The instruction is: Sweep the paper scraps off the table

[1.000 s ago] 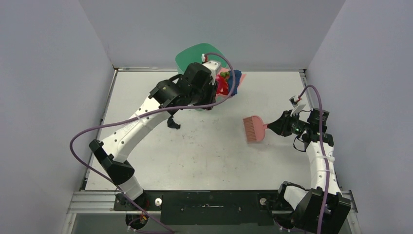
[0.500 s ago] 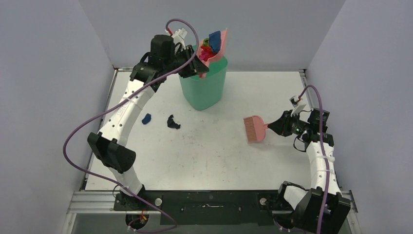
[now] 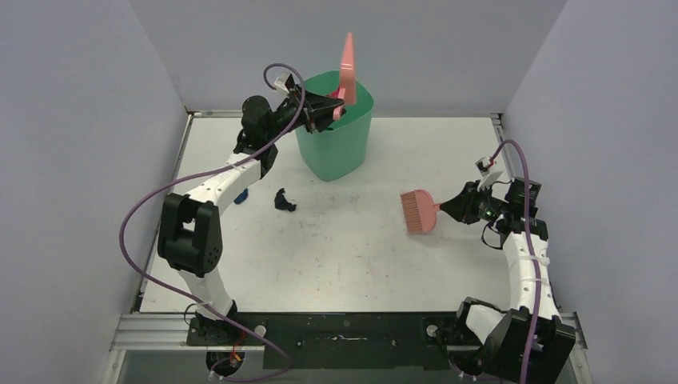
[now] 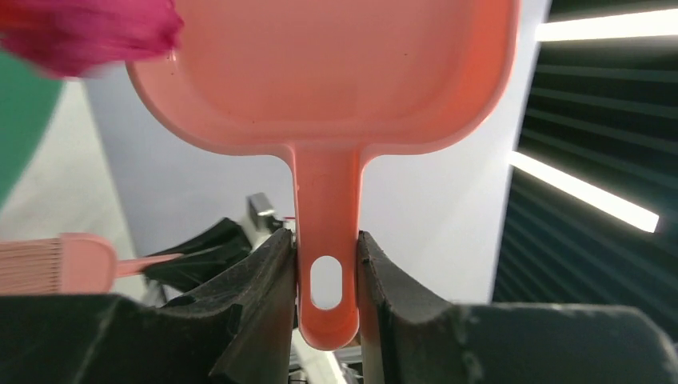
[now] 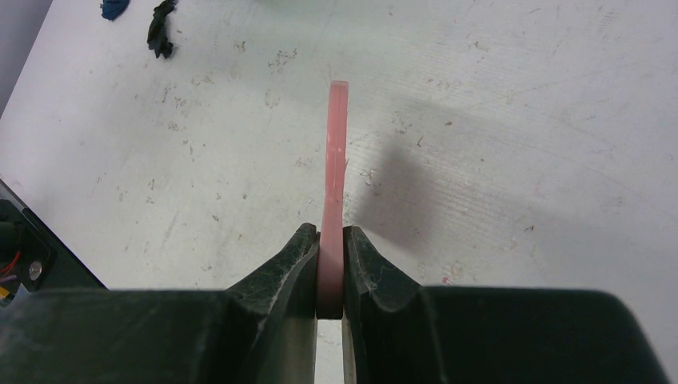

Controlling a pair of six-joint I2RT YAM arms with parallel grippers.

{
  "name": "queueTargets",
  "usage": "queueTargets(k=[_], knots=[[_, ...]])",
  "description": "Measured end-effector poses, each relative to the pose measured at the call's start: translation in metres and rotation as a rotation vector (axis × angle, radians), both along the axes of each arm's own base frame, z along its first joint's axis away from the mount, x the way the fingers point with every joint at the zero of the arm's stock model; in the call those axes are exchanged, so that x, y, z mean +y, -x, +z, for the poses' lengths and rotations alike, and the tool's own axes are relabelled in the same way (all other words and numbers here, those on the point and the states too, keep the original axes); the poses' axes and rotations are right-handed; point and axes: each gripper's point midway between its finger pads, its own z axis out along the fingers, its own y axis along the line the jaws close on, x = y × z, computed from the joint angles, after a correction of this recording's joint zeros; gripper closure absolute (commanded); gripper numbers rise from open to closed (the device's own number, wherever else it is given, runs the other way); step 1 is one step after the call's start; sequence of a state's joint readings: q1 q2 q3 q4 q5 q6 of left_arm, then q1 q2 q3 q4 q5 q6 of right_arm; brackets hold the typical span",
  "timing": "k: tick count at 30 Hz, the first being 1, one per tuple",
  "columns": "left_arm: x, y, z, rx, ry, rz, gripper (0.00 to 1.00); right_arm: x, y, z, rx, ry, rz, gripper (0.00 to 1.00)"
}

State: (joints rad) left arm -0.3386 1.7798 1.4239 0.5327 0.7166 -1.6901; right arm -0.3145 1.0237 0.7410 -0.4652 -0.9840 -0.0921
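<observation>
My left gripper (image 3: pixel 329 110) is shut on the handle of the pink dustpan (image 3: pixel 347 67), which stands tipped almost upright above the green bin (image 3: pixel 336 144). In the left wrist view the pan (image 4: pixel 320 72) looks bare, with a blurred magenta scrap (image 4: pixel 88 32) at its rim. A black paper scrap (image 3: pixel 284 200) and a dark blue one (image 3: pixel 241 194) lie on the table (image 3: pixel 352 264) left of the bin. My right gripper (image 3: pixel 449 210) is shut on the pink hand brush (image 3: pixel 417 211), held still at the right; its handle (image 5: pixel 333 184) sits between the fingers (image 5: pixel 297 256).
Pale grey walls close in the table on three sides. A metal rail (image 3: pixel 352 328) with the arm bases runs along the front edge. The left arm's purple cable (image 3: pixel 132 224) loops over the table's left side.
The left arm swung the dustpan up from beside the bin and tipped it upright over the opening; the coloured scraps that lay in it are gone from the pan. The right arm has not moved.
</observation>
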Motion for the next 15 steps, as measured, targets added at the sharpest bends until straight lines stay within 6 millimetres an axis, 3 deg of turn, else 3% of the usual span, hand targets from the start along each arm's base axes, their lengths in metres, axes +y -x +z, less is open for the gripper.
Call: queueTargets(k=[8,15], knots=[[0.008,0.016,0.038,-0.033,0.200,-0.057,1.00,0.000,0.000,0.000,-0.001,0.000,0.000,0.95],[0.013,0.025,0.032,-0.071,0.092,-0.045,1.00,0.002,0.002,0.002,-0.014,0.001,0.004,0.95]])
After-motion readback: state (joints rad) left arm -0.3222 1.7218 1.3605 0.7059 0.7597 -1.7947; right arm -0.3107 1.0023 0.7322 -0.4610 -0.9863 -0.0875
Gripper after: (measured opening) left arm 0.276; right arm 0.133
